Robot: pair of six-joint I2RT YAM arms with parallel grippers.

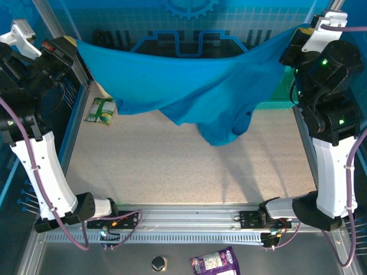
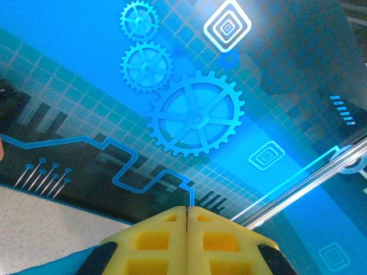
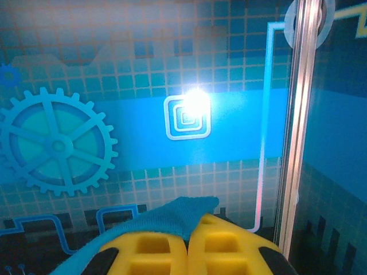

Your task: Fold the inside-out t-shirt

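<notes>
Above table, t-shirt stretches left-right, sagging mid-span.

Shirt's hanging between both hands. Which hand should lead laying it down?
Right, probably. The t-shirt sags lowest nearer the right hand, so its bulk should meet the table there first; the left hand holds the shorter-hanging side.

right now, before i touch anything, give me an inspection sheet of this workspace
surface: speckled table, shadows under the shirt
job's things: blue inside-out t-shirt stretched between both arms, sagging in the middle
clutter: green-and-white packet far left; purple packet near the bases; teal mesh basket far right
end effectors: left end effector and right end effector both shut on shirt corners
cables: purple cables along both arms, looping at the bases
surroundings: blue gear-print backdrop
</notes>
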